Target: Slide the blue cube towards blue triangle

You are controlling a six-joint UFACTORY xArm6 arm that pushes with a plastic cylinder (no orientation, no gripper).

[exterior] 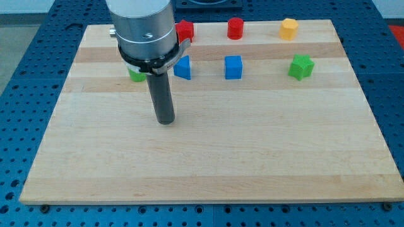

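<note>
The arm's dark rod has no jaws; its tip [166,121] rests left of centre. The small blue cube [233,67] lies up-right of it, the blue triangle block [184,68] leftward of the cube.

The scene is lit brightly and evenly from above. Only faint, soft shadows are cast on the wooden board [252,145]. Focus is kept sharp throughout; no glare is seen.
</note>
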